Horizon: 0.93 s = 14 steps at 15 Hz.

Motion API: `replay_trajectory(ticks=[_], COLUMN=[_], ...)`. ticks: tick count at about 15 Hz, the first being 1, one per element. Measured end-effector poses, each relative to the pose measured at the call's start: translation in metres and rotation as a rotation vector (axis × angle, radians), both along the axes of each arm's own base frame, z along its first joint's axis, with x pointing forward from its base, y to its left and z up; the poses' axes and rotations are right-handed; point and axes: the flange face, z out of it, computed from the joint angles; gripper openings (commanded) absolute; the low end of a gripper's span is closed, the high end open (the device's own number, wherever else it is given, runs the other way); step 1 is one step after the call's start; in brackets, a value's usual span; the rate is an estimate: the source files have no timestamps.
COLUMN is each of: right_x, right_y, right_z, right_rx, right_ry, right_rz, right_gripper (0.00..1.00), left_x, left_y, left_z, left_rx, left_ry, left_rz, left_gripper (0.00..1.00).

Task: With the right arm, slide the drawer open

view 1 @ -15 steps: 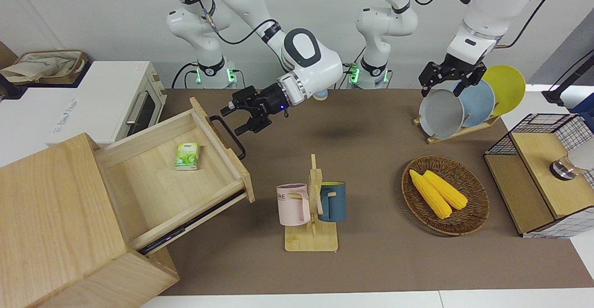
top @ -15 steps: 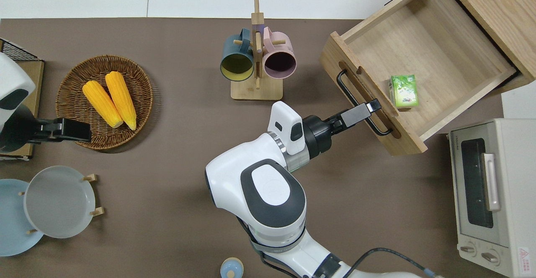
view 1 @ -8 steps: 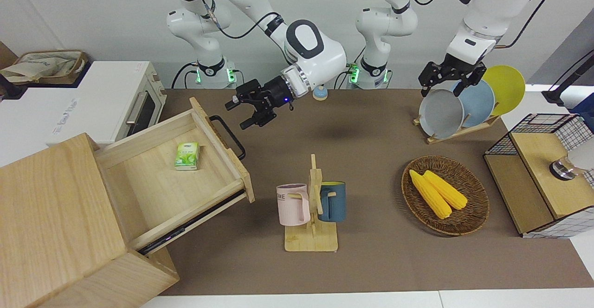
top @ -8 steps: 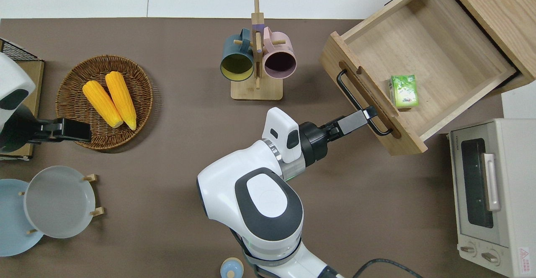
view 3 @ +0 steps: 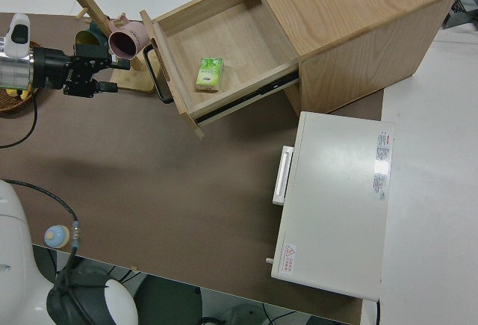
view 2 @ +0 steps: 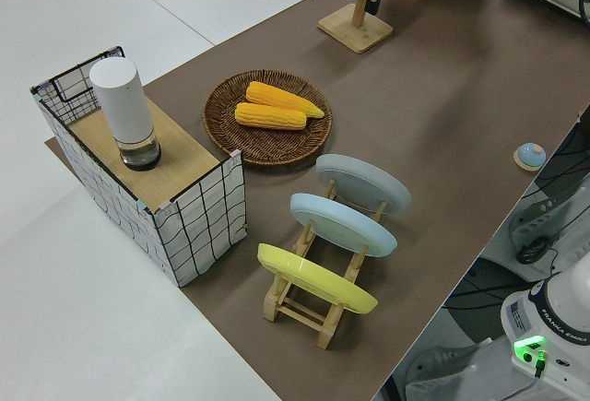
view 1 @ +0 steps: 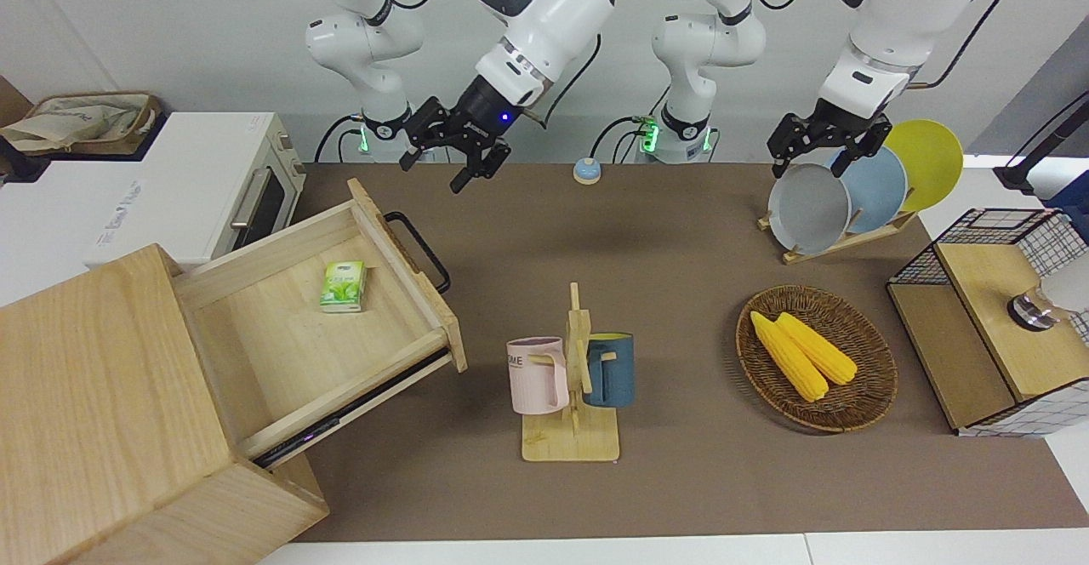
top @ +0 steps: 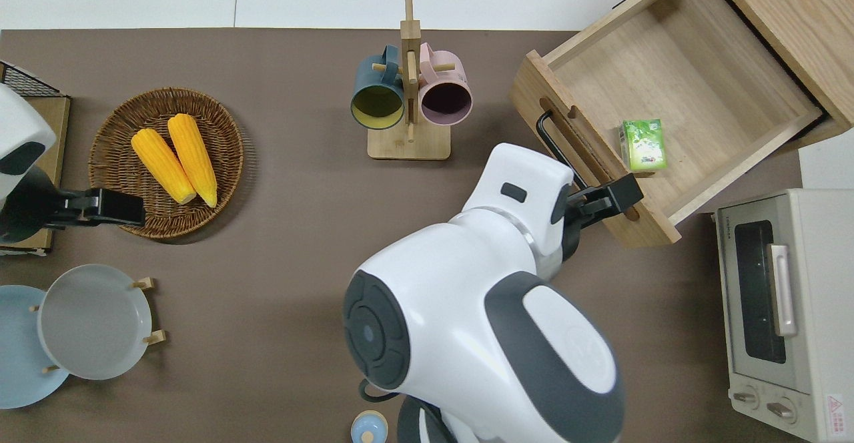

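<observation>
The light-wood drawer stands pulled far out of the wooden cabinet. Its black loop handle faces the table's middle, and a green packet lies inside. My right gripper is open and holds nothing, raised well above the table and clear of the handle. In the overhead view the right gripper shows over the end of the drawer front nearest the robots; the right side view shows it apart from the handle. The left arm is parked, its gripper open.
A white toaster oven stands beside the cabinet, nearer to the robots. A mug rack with a pink and a blue mug stands mid-table. Toward the left arm's end are a corn basket, a plate rack and a wire-grid box.
My right gripper has left the handle and risen, drawing back toward the robots with the wrist swung up. The drawer stays as it was.
</observation>
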Motion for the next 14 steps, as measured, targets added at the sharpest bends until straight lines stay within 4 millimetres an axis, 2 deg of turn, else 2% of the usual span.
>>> replay_trajectory(ticks=[4,5,6,8,11,14], right_x=[0.004,0.006,0.007,0.003,-0.003,-0.006], right_y=[-0.041,-0.057,-0.083,-0.114,-0.154,-0.190], right_z=[0.026,0.033,0.045,0.057,0.066,0.065], right_rx=[0.228,0.273,0.340,0.426,0.549,0.661], right_ry=[0.063,0.083,0.112,0.145,0.180,0.209], right_rz=[-0.035,-0.040,-0.055,-0.080,-0.124,-0.178], right_gripper=[0.987,0.987,0.987,0.987,0.987,0.990], left_x=[0.000,0.000,0.000,0.000,0.000,0.000], left_y=[0.000,0.000,0.000,0.000,0.000,0.000], left_z=[0.000,0.000,0.000,0.000,0.000,0.000], left_rx=[0.000,0.000,0.000,0.000,0.000,0.000], left_ry=[0.000,0.000,0.000,0.000,0.000,0.000], left_rz=[0.000,0.000,0.000,0.000,0.000,0.000], left_gripper=[1.00,1.00,1.00,1.00,1.00,1.00])
